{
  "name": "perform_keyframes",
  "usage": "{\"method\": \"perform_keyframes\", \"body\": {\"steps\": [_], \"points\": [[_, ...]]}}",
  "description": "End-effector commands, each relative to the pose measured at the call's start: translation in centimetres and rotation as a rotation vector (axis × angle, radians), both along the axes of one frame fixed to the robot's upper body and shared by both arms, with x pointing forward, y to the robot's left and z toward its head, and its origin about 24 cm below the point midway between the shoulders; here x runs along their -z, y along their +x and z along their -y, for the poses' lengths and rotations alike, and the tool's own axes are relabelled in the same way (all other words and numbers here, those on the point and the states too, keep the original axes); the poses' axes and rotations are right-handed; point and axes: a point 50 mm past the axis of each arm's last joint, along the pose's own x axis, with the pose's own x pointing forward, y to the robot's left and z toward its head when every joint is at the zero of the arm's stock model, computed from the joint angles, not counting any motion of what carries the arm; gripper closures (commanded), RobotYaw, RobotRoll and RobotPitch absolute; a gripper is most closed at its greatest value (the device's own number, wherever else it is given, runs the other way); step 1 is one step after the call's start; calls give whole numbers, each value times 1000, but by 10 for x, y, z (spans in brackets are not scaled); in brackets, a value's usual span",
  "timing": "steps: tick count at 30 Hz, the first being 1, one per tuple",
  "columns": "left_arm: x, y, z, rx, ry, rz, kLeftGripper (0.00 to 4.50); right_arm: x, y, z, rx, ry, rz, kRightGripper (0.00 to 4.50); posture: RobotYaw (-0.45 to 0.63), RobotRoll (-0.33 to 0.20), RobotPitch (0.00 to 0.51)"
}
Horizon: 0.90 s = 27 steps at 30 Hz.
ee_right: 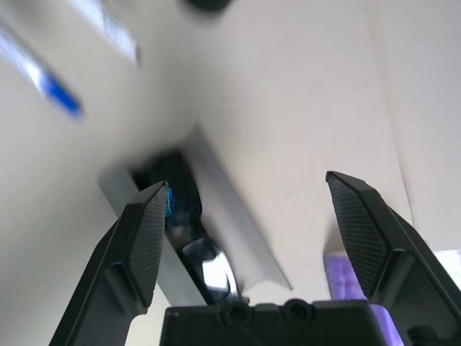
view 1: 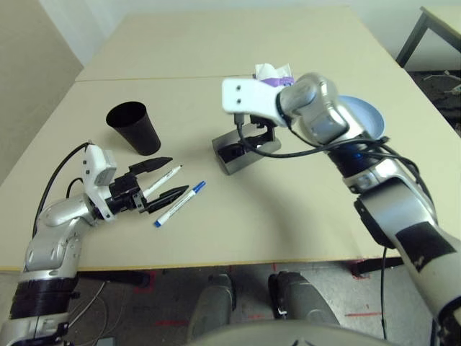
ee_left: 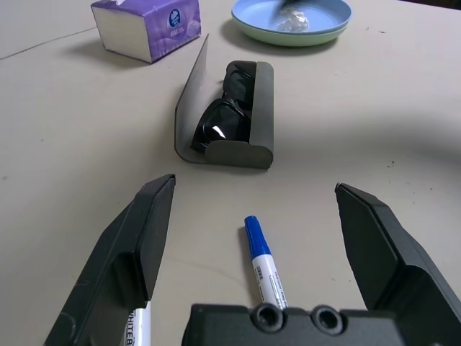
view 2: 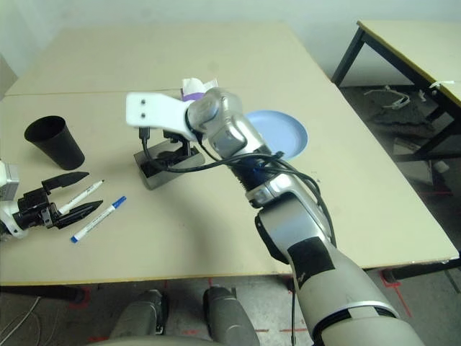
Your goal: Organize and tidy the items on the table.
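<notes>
Sunglasses (ee_left: 225,115) in open case (ee_left: 245,144), markers (view 1: 173,198) loose

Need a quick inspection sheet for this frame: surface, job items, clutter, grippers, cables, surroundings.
Surface: beige table, seam across the far part.
Job items: sunglasses lying in the open case; two markers beside the cup; plates stacked, wad on top.
Clutter: tissue box.
Grippers: left gripper open around the markers; right gripper open over the case.
Cables: black cable looping off the right wrist.
Surroundings: second table.
</notes>
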Motion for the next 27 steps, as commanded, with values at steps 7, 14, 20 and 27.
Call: {"method": "perform_keyframes", "body": {"steps": [7, 14, 20, 27], "points": [[5, -3, -4, -21, 4, -14, 0, 33, -45, 128, 87, 495, -270, 42, -40, 0, 116], [4, -2, -8, -21, 7, -17, 0, 105, -77, 191, 193, 605, -269, 42, -47, 0, 115], [3, -2, -9, -23, 12, -15, 0, 144, -83, 220, 232, 647, -228, 42, -39, 0, 111], [6, 8, -13, -156, 24, -34, 0, 167, -91, 229, 134, 620, -235, 42, -49, 0, 107]]}}
